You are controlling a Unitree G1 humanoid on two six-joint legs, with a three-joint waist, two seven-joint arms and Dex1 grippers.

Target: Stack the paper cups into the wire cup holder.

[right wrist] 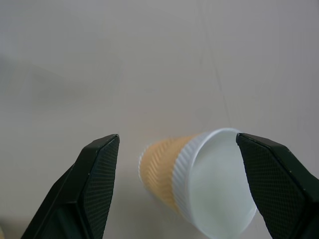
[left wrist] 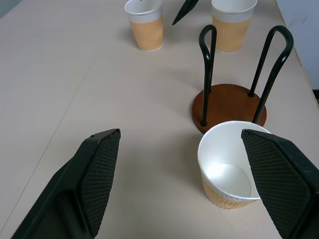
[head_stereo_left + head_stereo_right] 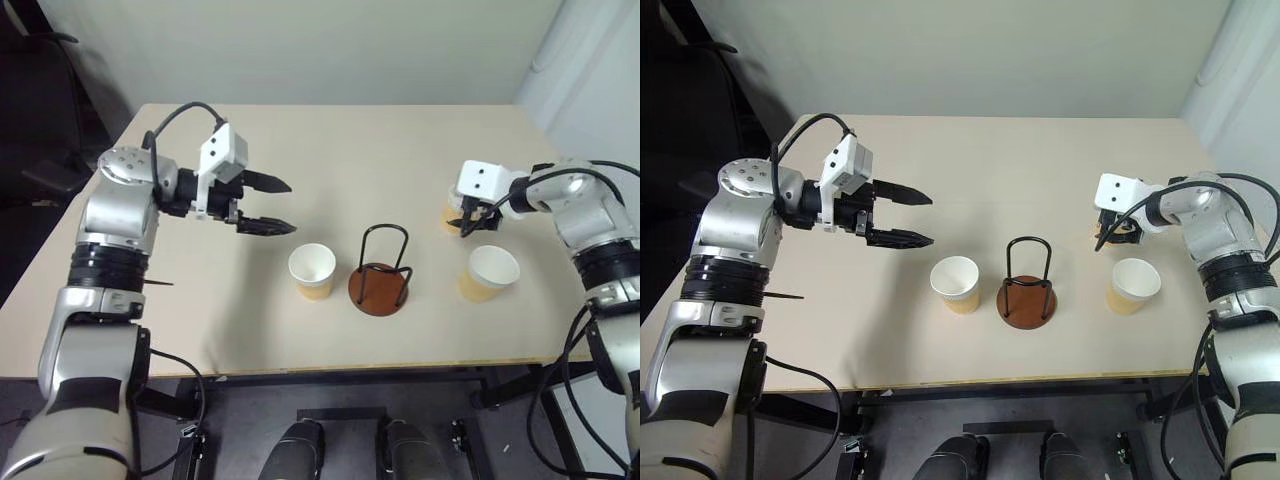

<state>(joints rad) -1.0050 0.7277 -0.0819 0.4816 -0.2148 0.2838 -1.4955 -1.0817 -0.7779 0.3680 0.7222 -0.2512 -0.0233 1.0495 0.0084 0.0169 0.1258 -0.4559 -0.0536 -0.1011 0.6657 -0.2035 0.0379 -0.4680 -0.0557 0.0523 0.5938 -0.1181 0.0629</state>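
Three paper cups stand upright on the table around the wire cup holder (image 3: 380, 276). One cup (image 3: 312, 270) sits just left of the holder and another (image 3: 489, 272) to its right. My left gripper (image 3: 282, 205) hovers open above the table, left of the nearer cup (image 2: 227, 172), pointing right. My right gripper (image 1: 178, 137) is open at the far right, its fingers on either side of the third cup (image 1: 199, 184) without touching it. In the eye views that cup (image 3: 450, 214) is mostly hidden behind the right hand.
The beige table (image 3: 330, 150) has wide bare room behind the cups. Its front edge (image 3: 350, 372) runs close in front of the holder. A dark chair (image 3: 45, 110) stands beyond the table's left side.
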